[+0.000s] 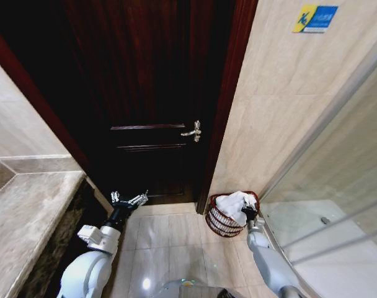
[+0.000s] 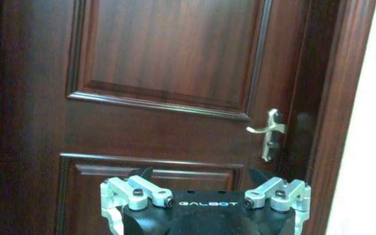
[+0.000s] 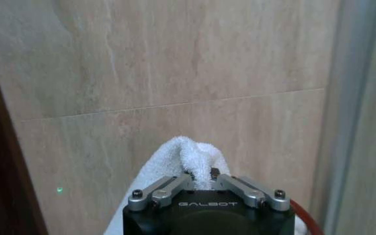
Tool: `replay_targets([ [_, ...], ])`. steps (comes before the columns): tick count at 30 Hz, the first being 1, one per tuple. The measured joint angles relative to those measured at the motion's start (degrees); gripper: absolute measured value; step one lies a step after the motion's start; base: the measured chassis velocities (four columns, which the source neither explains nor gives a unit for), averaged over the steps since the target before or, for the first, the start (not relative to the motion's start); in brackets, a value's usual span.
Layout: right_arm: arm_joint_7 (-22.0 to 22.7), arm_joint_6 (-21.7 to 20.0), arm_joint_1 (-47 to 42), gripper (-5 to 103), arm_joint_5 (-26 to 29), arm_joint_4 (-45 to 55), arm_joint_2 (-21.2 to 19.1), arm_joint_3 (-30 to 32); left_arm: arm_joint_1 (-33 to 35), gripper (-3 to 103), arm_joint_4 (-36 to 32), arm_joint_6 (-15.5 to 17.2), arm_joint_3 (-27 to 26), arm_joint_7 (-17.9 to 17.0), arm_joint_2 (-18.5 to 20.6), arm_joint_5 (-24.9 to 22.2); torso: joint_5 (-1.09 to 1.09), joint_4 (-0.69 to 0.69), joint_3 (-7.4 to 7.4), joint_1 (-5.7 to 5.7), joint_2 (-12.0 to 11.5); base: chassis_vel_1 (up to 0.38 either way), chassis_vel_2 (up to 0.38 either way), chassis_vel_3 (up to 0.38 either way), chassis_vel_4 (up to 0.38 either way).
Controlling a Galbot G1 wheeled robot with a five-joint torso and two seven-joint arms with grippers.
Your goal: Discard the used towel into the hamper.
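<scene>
The white towel is bunched over the top of the hamper, a dark reddish wire basket on the floor against the tiled wall. My right gripper sits at the towel's right side, just above the hamper's rim. In the right wrist view the towel rises in a fold from between the fingers, and the right gripper is shut on it. A sliver of the hamper's rim shows beside the gripper. My left gripper hangs open and empty in front of the door, its fingers spread wide.
A dark wooden door with a metal lever handle stands ahead. A stone counter runs along the left. A glass shower screen and its threshold lie to the right of the hamper. Tiled floor lies between.
</scene>
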Motion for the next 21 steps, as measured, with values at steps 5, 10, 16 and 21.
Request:
replay_targets([
  [5,-0.12,-2.82,-0.3,3,0.94,0.03,-0.47,-0.02,-0.02,99,0.0,0.0,0.0,0.0,0.0,0.0,-0.01,-0.04,0.02,0.07,-0.03,-0.122,0.144,0.101,-0.092],
  [10,0.0,-8.91,-1.1,3,0.72,-0.01,-1.54,0.01,0.02,99,0.0,0.0,0.0,0.0,-0.01,0.0,0.0,0.01,0.0,-0.02,-0.01,-0.015,0.036,0.008,0.057],
  [16,-1.89,-15.12,1.72,3,2.57,-3.06,-2.44,0.34,0.01,99,0.0,0.0,0.0,0.0,-0.01,0.0,-0.02,-0.05,-0.02,-0.07,0.02,0.019,-0.065,-0.048,0.042],
  [21,-4.23,-21.96,6.51,3,3.14,-6.33,-2.77,0.34,0.01,99,0.0,0.0,0.0,0.0,-0.01,0.0,-0.01,0.0,0.0,-0.02,0.01,0.0,0.0,0.0,0.0],
])
